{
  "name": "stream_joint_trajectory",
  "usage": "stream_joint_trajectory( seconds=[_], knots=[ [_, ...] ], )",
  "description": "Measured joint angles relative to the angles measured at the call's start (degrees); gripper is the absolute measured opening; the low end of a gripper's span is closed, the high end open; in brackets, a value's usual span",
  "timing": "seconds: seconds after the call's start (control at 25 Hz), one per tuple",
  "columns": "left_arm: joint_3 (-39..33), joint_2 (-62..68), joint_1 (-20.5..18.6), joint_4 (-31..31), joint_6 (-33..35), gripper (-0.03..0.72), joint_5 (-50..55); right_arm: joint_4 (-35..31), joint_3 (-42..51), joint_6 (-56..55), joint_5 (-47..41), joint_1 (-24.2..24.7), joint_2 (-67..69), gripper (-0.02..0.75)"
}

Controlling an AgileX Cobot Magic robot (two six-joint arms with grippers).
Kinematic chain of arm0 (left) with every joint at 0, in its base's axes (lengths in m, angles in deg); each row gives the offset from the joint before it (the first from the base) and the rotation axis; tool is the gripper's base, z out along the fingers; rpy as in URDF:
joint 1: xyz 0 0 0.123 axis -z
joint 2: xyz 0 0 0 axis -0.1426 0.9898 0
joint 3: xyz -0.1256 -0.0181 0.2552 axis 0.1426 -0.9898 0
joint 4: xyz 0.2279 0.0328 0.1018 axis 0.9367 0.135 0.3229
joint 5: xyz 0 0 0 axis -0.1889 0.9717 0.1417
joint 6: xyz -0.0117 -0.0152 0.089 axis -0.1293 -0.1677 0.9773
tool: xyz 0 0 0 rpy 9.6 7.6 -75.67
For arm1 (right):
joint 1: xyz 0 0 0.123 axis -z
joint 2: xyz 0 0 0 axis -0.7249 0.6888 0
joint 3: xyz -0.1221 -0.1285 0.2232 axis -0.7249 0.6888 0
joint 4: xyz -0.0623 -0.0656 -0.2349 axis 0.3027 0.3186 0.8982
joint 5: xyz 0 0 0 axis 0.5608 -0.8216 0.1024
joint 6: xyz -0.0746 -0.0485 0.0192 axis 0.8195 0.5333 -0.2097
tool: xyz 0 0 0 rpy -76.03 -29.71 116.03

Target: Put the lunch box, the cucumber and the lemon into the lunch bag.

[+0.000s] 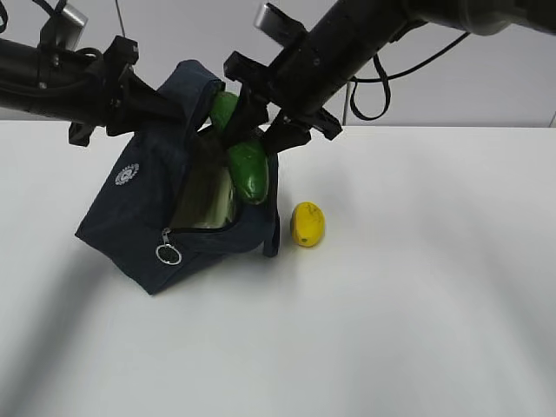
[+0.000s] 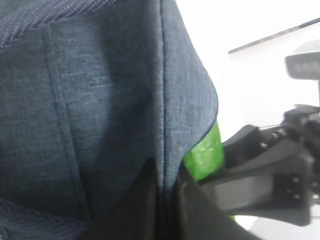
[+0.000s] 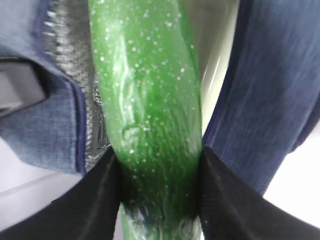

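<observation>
Lemon sits nearest on the white table, just right of the navy lunch bag. Behind it, right gripper pinches the cucumber, poking into the bag's open mouth. Left gripper is clamped tight on the bag's fabric.

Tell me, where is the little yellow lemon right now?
In the exterior view the small yellow oval lemon sits on the white table, just right of the dark navy fabric lunch bag, not inside it.
</observation>
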Motion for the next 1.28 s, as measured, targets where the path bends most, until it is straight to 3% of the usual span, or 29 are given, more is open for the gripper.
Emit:
stream_joint_trajectory(
  seconds=[0.64, 1.04, 1.16, 1.28],
  knots=[
    [0.0, 0.0, -0.1, -0.9, 0.0, 0.003, 3.2, -8.0, 0.1, -0.1, 0.6, 0.0, 4.9, 0.337],
    [0.0, 0.0, -0.1, -0.9, 0.0, 0.003, 3.3, -8.2, 0.2, 0.5, 5.9, 0.0, 4.9, 0.449],
    [0.0, 0.0, -0.1, -0.9, 0.0, 0.003, 3.3, -8.1, 0.2, 1.0, 5.9, 0.0, 4.9, 0.533],
    [0.0, 0.0, -0.1, -0.9, 0.0, 0.003, 3.3, -8.1, 0.2, 1.4, 5.9, 0.0, 4.9, 0.566]
  ],
)
